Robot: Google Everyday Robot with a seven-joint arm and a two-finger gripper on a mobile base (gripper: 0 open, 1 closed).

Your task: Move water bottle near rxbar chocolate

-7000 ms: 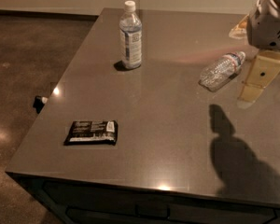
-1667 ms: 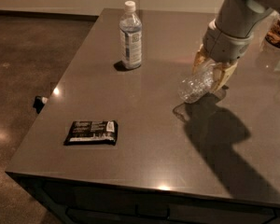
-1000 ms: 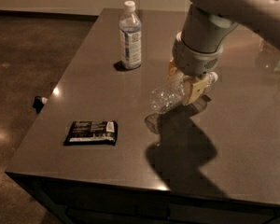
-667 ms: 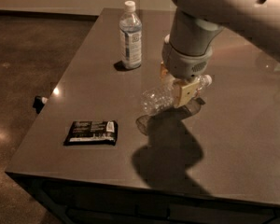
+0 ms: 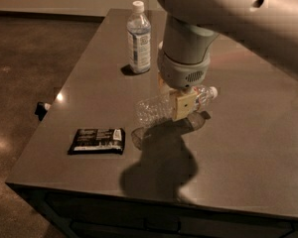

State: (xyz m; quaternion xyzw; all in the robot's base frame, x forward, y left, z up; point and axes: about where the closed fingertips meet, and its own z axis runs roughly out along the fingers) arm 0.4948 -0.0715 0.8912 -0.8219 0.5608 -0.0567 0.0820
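The water bottle (image 5: pixel 156 109) is a small crinkled clear bottle with a white cap, held on its side a little above the table. My gripper (image 5: pixel 175 97) is shut on its middle, reaching down from the grey arm above. The rxbar chocolate (image 5: pixel 97 140) is a flat black wrapper lying on the table near the front left, a short way left of the bottle's base end. The bottle's shadow falls on the table just right of the bar.
A taller smooth bottle with a white label (image 5: pixel 139 38) stands upright at the back left of the grey table (image 5: pixel 248 152). The table's left edge (image 5: pixel 64 90) drops to a dark floor. My arm covers the upper right.
My gripper has carried the water bottle from the right side of the table leftward and forward, toward the black bar. The tall bottle and the bar have stayed put.
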